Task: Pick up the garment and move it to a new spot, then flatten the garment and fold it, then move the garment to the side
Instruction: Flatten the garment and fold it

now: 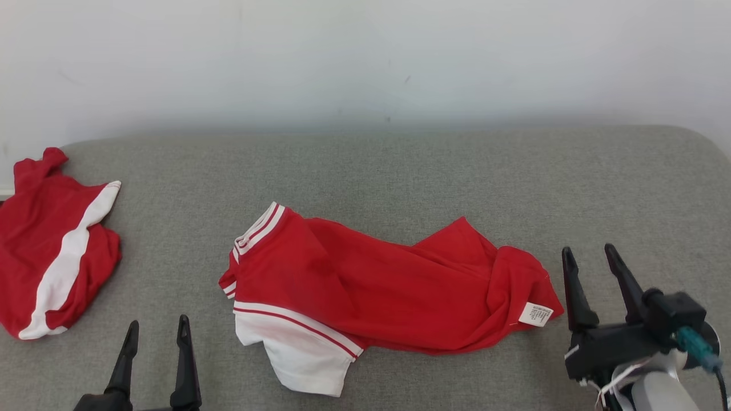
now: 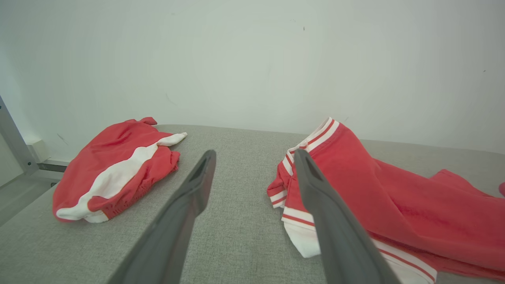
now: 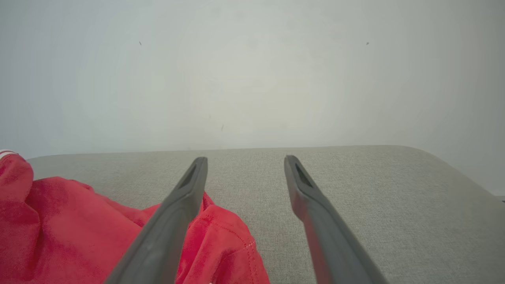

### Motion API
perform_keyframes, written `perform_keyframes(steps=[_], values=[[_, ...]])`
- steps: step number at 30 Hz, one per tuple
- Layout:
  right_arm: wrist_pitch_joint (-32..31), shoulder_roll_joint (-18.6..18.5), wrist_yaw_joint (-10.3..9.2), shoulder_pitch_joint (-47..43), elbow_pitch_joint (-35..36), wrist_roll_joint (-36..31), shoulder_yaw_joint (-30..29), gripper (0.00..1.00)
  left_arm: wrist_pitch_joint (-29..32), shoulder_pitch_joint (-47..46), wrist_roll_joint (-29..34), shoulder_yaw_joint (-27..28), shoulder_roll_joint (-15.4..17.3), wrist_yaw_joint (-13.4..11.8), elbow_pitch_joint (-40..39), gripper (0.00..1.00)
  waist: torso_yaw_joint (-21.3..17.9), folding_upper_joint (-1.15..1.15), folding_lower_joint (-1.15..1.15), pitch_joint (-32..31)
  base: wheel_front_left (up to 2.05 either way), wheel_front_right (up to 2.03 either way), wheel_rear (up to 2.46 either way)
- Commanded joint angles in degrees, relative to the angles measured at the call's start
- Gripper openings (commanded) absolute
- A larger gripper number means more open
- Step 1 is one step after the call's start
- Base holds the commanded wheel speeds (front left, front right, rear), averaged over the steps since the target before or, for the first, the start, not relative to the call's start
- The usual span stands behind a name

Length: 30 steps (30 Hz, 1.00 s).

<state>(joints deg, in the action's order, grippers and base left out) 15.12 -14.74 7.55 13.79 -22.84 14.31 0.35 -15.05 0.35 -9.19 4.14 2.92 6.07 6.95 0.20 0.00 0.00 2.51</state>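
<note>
the right tool (image 1: 588, 249) stands with its two dark fingers spread wide and nothing between them. it touches no cloth; in the right wrist view (image 3: 245, 158) bare grey fabric shows between the tips. the left tool (image 1: 158, 320) is also spread wide and empty, low at the near edge of the tabletop (image 1: 400, 171), and in its own wrist view (image 2: 254, 153) grey surface shows between the fingers.

the red shirt (image 1: 371, 285) lies crumpled across the middle of the grey fabric-covered tabletop, between the two tools. its right end, with a small white care label (image 1: 535, 314) turned up, lies just beside the right tool's left finger, apart from it. in the right wrist view the red cloth (image 3: 79, 221) runs under and to the left of that finger. the shirt's left end, with striped trim and a white sleeve (image 1: 302, 354), sits near the left tool, to its right (image 2: 375, 189).

a second red-and-white garment (image 1: 51, 245) lies bunched at the tabletop's far left edge, well apart from the shirt (image 2: 114, 173). a pale wall (image 1: 365, 57) stands behind.
</note>
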Motion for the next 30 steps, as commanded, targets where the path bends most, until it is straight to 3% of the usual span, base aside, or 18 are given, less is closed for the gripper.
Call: perform_keyframes(steps=[1, 12, 30], values=[[0.0, 0.9, -0.13, -2.4, 2.3, -0.8, -0.6, 1.0, -0.2, 0.9, 0.6, 0.3, -0.1, 0.1, -0.3, 1.0, -0.6, 0.0, 0.0, -0.7, 0.0, 0.0, 0.0], [0.0, 7.6, -0.13, -15.7, 15.0, -4.9, -3.8, 1.0, -0.2, 3.1, 2.0, 1.8, 0.0, 0.5, -0.2, 1.0, -1.2, 0.0, 0.0, -1.7, 0.0, 0.0, 0.0], [0.0, 8.8, -0.13, -13.8, 14.8, -5.3, -2.1, 1.0, -0.2, -4.5, 0.7, -1.5, 2.2, 1.4, 11.7, 1.0, -5.0, 0.0, 0.0, 2.7, 0.0, 0.0, 0.0]])
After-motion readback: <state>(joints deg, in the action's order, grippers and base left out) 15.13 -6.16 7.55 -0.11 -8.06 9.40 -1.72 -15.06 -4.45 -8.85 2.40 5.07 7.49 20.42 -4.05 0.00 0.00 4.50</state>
